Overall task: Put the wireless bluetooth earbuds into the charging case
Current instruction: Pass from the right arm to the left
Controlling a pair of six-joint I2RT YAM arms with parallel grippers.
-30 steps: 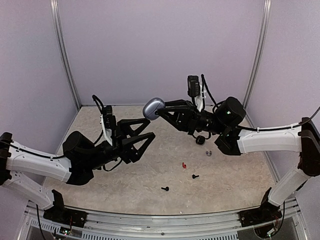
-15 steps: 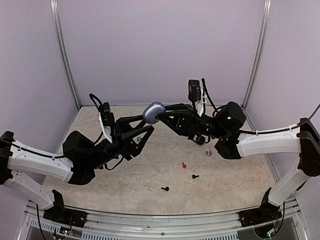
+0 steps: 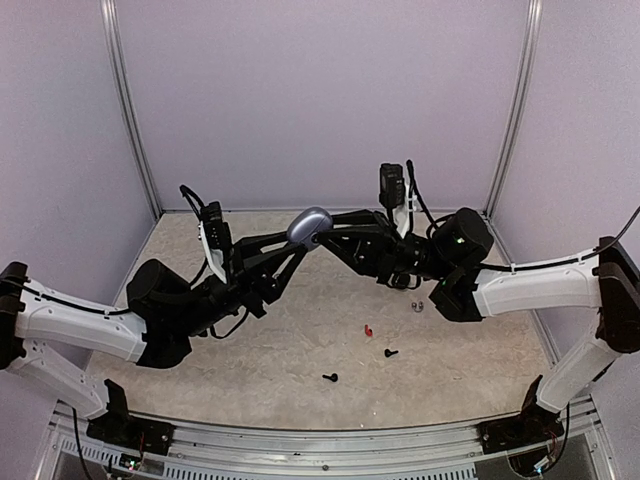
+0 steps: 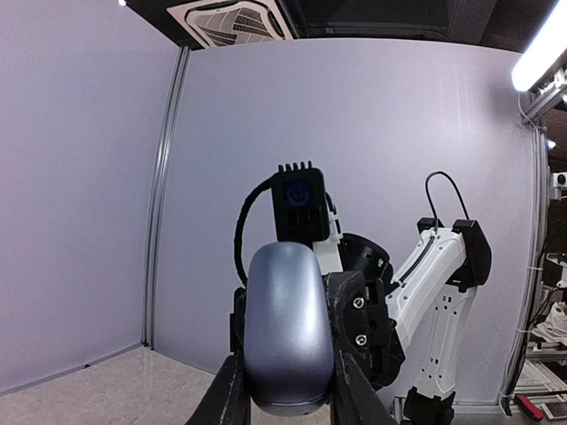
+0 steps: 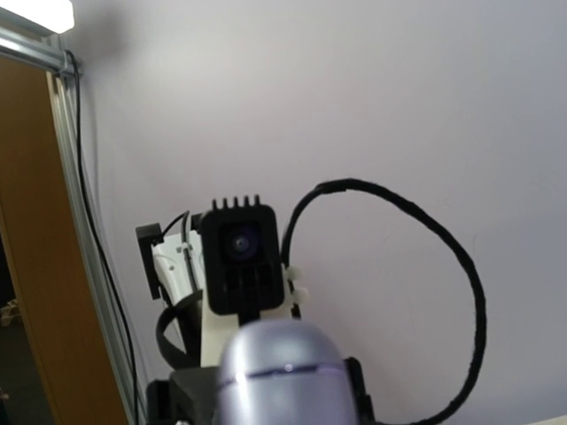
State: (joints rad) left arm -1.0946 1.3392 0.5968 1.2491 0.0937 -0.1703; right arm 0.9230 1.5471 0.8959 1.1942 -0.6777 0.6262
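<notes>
A silvery grey charging case point(image 3: 309, 226) hangs in mid-air between both arms, closed. My right gripper point(image 3: 323, 233) is shut on it from the right. My left gripper point(image 3: 299, 244) has come up from the left, and its fingers point(image 4: 225, 400) press both sides of the case point(image 4: 288, 328) in the left wrist view. In the right wrist view the case point(image 5: 283, 376) fills the bottom and hides my own fingers. On the table lie a red earbud point(image 3: 368, 329), two black earbuds point(image 3: 390, 352) point(image 3: 330, 377) and two silvery ones point(image 3: 418, 305).
A dark rounded case point(image 3: 401, 283) sits on the table under the right arm, partly hidden. Grey walls with metal posts close in the back and sides. The earbuds lie at the right front of the marbled table point(image 3: 280, 350).
My left gripper rose and moved right to the case, and its fingers closed in around it. The right gripper with the case stayed almost in place.
</notes>
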